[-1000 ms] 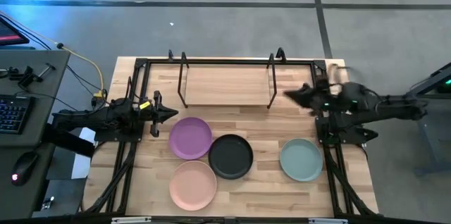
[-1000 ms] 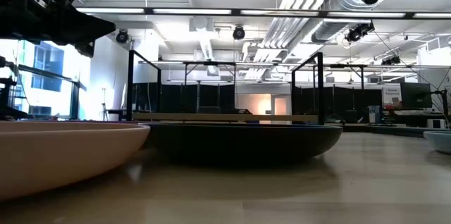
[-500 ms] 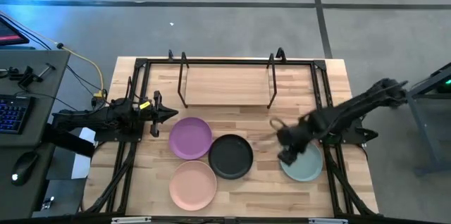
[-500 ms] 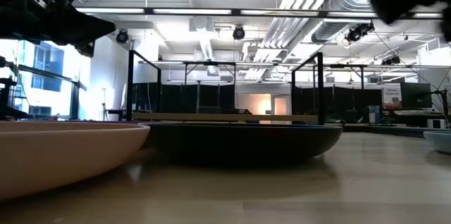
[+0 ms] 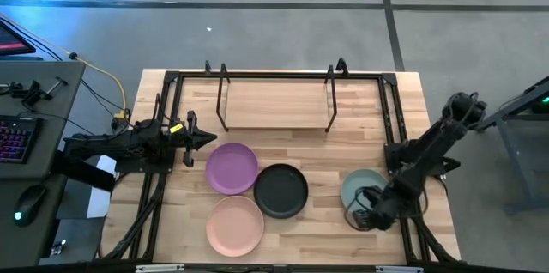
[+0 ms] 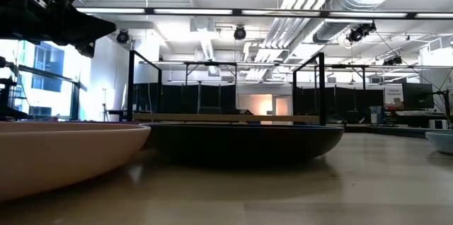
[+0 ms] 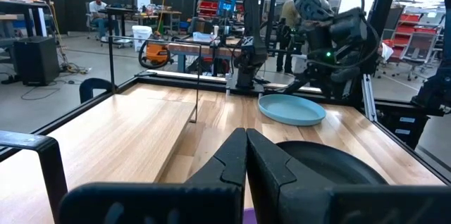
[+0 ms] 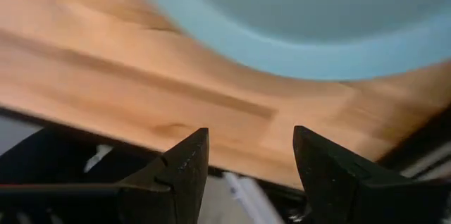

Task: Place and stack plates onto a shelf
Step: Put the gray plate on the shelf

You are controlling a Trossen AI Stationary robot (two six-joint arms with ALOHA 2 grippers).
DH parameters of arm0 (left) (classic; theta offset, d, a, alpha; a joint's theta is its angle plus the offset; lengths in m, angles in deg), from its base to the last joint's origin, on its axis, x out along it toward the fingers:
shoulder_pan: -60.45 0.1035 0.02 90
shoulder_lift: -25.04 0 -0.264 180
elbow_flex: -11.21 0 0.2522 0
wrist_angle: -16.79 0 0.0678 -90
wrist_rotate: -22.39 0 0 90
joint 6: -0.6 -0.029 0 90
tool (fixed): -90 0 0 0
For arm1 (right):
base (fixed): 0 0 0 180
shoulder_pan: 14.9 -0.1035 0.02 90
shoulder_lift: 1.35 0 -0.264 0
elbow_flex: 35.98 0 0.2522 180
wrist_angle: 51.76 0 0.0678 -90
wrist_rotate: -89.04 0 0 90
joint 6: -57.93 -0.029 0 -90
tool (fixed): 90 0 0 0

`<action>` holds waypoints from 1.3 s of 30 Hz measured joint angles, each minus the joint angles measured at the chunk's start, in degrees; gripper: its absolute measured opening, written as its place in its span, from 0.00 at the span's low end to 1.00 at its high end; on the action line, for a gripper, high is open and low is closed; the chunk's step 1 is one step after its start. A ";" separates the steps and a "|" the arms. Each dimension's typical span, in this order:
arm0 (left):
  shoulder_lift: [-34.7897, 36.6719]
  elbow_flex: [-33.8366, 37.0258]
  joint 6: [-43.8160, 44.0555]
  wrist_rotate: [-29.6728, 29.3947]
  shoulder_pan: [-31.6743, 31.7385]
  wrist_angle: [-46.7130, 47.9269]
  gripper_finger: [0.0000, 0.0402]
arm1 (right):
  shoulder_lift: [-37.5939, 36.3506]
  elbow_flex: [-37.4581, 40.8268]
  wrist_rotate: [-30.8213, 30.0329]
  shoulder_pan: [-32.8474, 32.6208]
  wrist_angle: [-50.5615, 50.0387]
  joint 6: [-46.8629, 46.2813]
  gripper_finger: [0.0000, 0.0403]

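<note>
The round, shallow, matte pale blue-green plate [image 5: 364, 191], lying on the wooden bench [image 5: 300, 144] near its right edge, is faced by the right tool [image 5: 367, 215], open and empty, and is judged light, stiff and best gripped at its rim.

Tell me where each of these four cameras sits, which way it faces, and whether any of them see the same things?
High view: above the table, straight down; both arms, the shelf, four plates, the right gripper beside the blue-green plate.
Low view: table height, level across; the pink plate, black plate, one dark arm.
Left wrist view: past the shut left gripper; the far arm.
Right wrist view: past open fingers, down at the table edge.
Shared: both wrist views show the blue-green plate.
</note>
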State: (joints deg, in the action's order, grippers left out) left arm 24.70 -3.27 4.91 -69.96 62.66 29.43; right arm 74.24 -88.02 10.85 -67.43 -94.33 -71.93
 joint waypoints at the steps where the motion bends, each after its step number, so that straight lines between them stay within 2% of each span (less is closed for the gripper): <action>1: 0.00 -0.01 0.00 -0.01 0.01 0.00 0.00 | 0.00 0.13 -0.60 -0.89 -0.62 -0.60 0.47; 8: 0.00 -0.01 0.00 -0.01 0.01 0.01 0.00 | 0.02 -0.93 -4.35 -2.23 -2.57 3.88 0.47; 13: 0.00 0.00 0.00 0.00 0.00 0.02 0.00 | 0.15 -1.16 -4.31 -2.85 -4.68 -5.58 0.47; 25: 0.00 0.00 0.00 0.00 0.01 0.02 0.00 | 0.24 -1.18 -4.47 -1.06 -12.86 -5.86 0.47; 29: -0.02 0.00 0.00 -0.02 -0.01 0.00 0.00 | 0.24 -1.18 -5.71 -1.68 -11.82 -1.95 0.47; 34: 0.00 0.00 0.00 -0.02 0.00 0.01 0.00 | 0.24 -1.18 -6.01 -3.20 -9.25 -6.54 0.47; 39: 0.00 0.00 0.00 0.00 -0.01 0.00 0.00 | 0.24 -1.18 -8.55 -5.26 -9.22 -3.63 0.47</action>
State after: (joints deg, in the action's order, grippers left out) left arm 24.71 -3.27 4.91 -69.96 62.65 29.43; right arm 74.48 -89.21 2.30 -72.69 -103.56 -75.55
